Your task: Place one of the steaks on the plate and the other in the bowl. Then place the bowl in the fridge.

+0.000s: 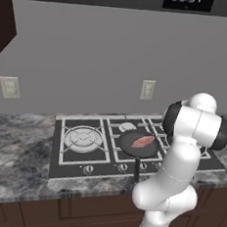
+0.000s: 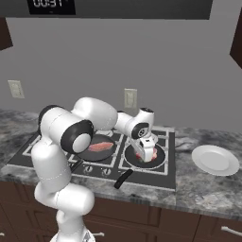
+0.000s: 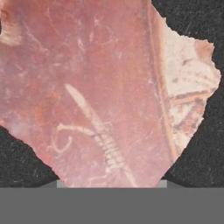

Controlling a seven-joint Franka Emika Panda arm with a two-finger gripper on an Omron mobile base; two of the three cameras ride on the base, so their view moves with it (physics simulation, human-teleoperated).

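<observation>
- The two-finger gripper (image 2: 146, 155) is down on a flat pinkish-red raw steak (image 3: 100, 87) in the right black frying pan (image 2: 160, 163); whether its jaws already pinch the meat, I cannot tell.
- The meat looks soft, light and slick; take it across its middle.
- A second steak (image 1: 143, 141) lies in the left black pan (image 1: 127, 147).
- The round white plate (image 2: 215, 159) sits on the counter, well apart.

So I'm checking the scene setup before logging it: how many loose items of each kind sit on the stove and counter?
Raw pinkish-red steaks: 2 (one in the left pan, one under the tool)
Round black frying pans: 2 ()
Round flat white plate: 1
Total: 5
</observation>
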